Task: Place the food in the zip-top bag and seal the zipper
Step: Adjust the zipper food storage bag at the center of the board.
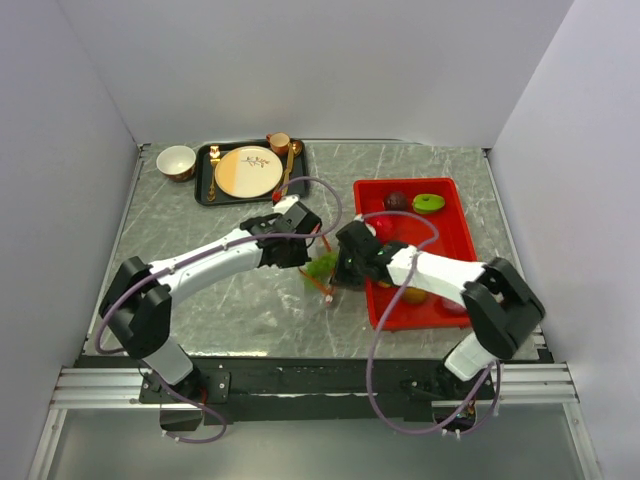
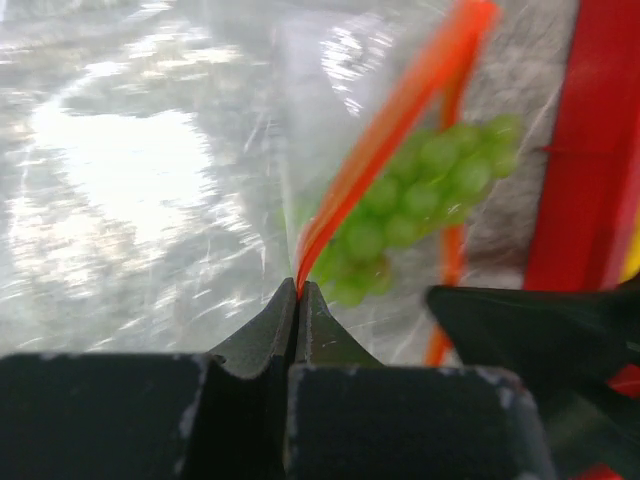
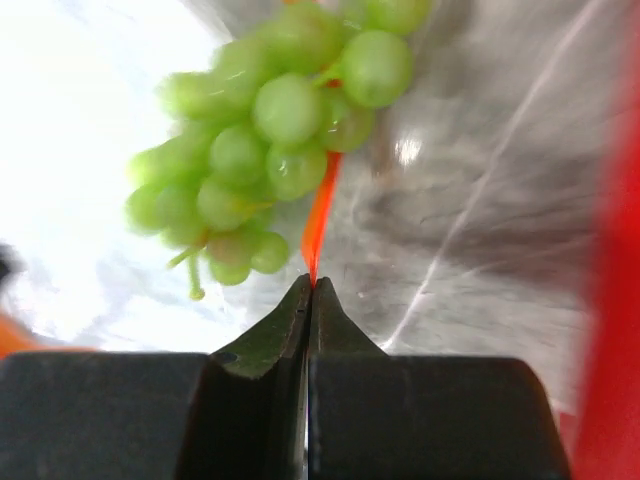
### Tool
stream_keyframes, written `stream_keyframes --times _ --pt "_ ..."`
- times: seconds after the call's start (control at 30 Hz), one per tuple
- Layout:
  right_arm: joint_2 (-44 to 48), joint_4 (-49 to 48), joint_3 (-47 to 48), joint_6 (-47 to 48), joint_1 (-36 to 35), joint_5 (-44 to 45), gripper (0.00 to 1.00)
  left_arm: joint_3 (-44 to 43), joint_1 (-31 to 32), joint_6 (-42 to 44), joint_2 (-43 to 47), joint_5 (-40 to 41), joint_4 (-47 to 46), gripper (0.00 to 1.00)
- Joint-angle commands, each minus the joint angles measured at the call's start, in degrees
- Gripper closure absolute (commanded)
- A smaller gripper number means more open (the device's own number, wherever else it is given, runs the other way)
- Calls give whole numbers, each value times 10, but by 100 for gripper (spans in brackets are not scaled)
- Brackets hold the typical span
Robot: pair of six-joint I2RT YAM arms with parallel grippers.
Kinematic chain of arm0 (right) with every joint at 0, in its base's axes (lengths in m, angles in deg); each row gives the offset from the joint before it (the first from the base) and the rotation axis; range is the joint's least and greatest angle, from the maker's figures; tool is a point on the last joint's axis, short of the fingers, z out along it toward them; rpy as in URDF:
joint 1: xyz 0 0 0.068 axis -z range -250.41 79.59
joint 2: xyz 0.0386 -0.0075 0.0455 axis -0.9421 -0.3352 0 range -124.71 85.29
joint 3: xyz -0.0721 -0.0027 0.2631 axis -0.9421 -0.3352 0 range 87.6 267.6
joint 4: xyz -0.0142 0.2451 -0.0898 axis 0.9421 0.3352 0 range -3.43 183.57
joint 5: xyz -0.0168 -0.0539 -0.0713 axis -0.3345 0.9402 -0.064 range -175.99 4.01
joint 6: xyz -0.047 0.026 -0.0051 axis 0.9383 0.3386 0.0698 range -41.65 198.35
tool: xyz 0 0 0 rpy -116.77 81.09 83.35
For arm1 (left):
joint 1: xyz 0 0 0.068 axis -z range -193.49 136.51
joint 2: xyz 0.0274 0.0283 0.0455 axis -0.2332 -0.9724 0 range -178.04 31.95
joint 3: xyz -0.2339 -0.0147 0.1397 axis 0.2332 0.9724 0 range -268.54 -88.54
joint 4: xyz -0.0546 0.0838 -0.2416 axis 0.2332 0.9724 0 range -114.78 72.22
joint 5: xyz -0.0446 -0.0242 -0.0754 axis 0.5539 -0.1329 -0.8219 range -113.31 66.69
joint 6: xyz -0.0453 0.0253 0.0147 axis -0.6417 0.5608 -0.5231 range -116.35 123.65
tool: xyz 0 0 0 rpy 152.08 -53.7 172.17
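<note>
The left gripper (image 2: 298,290) and the right gripper (image 3: 311,285) each pinch the orange zipper (image 2: 400,110) tight. The clear bag (image 2: 300,130) lies just beside the red tray (image 1: 455,215). Only the grapes (image 3: 270,130) seem inside — the other food (image 1: 429,203) waits there, zipper not shut.

My left arm (image 1: 210,257) and right arm (image 1: 440,272): white shells, black joints, purple cables (image 1: 370,350). On left hand (image 2: 298,292) and right hand (image 3: 310,288): matte black wedge fingers.

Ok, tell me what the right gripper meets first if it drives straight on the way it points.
Beyond the thin orange-red zipper strip it pinches shut, the right gripper would likely meet the green plastic grape bunch first, though depth is unclear.
</note>
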Motion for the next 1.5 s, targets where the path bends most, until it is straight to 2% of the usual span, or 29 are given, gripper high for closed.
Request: stream_keyframes --times 0.0,0.13,0.17,0.27,0.37,0.6,0.8,0.9,1.0,1.13,1.23,1.37,1.47 --pt "102 58 79 82 -33 198 100 -1 -9 -11 64 19 -35 99" --pt "169 31 108 172 -75 238 100 4 -18 -12 103 22 -70 99" --pt "174 27 117 205 -87 257 100 5 -19 -15 117 28 -73 99" --pt "161 61 141 218 -92 254 100 14 -35 -24 143 36 -77 99" --pt "123 143 162 181 -92 297 100 28 -59 -30 162 37 -72 99" --pt "133 144 129 124 -88 306 100 48 -79 -31 192 40 -64 99" --pt "127 105 125 135 -89 245 99 26 -80 -13 192 36 -44 99" --pt "105 80 137 149 -91 183 99 -41 -81 2 185 36 7 99" --pt "130 21 90 139 -90 143 98 -122 -79 12 198 30 67 99" --pt "181 -56 66 136 -87 121 97 -167 -84 36 237 -7 63 99" --pt "166 -83 66 139 -81 81 95 -165 -87 30 218 6 89 99" --pt "73 -28 145 156 -80 39 95 -139 -88 20 192 12 105 99" --pt "32 -25 147 136 -79 15 95 -113 -89 22 187 20 88 99"
